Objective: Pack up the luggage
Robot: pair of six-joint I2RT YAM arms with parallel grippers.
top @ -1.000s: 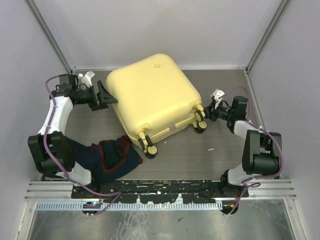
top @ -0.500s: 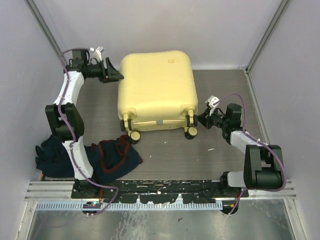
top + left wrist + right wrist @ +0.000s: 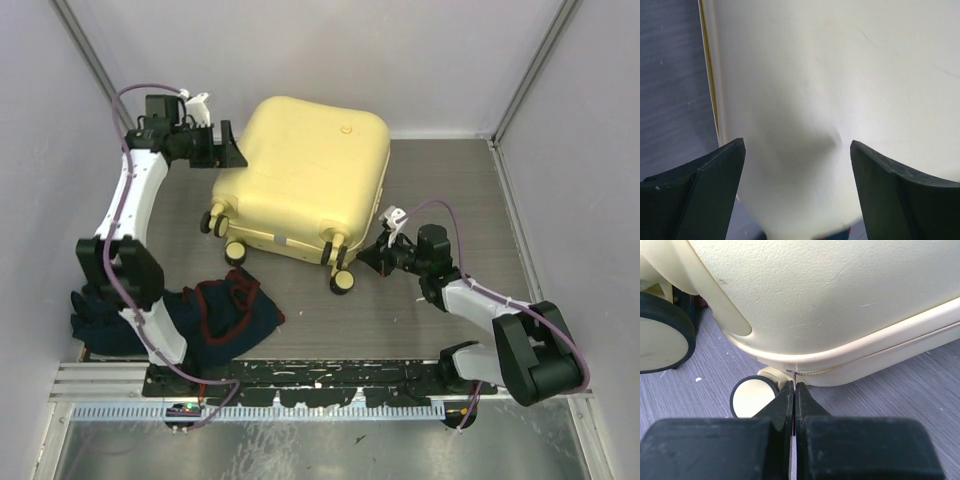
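Note:
The pale yellow luggage (image 3: pixel 300 175) lies closed and flat mid-table, its wheels toward the near edge. My left gripper (image 3: pixel 232 155) is open at the middle of the case's left side; in the left wrist view its fingers (image 3: pixel 710 175) straddle the shell (image 3: pixel 840 75) without gripping it. My right gripper (image 3: pixel 368 258) is at the case's near right corner by a wheel. In the right wrist view it (image 3: pixel 795 386) is shut on the thin zipper pull (image 3: pixel 796 376) at the seam below the shell (image 3: pixel 815 290).
Dark navy and red clothes (image 3: pixel 228 308) lie in a heap at the near left, with more navy cloth (image 3: pixel 98 312) beside the left arm's base. Two cream-hubbed wheels (image 3: pixel 662 332) (image 3: pixel 752 396) sit left of my right fingers. Grey walls close in the table.
The luggage has turned clockwise and shifted left. My right gripper moved left and nearer with the zipper pull. My left gripper went to the middle of the case's left side.

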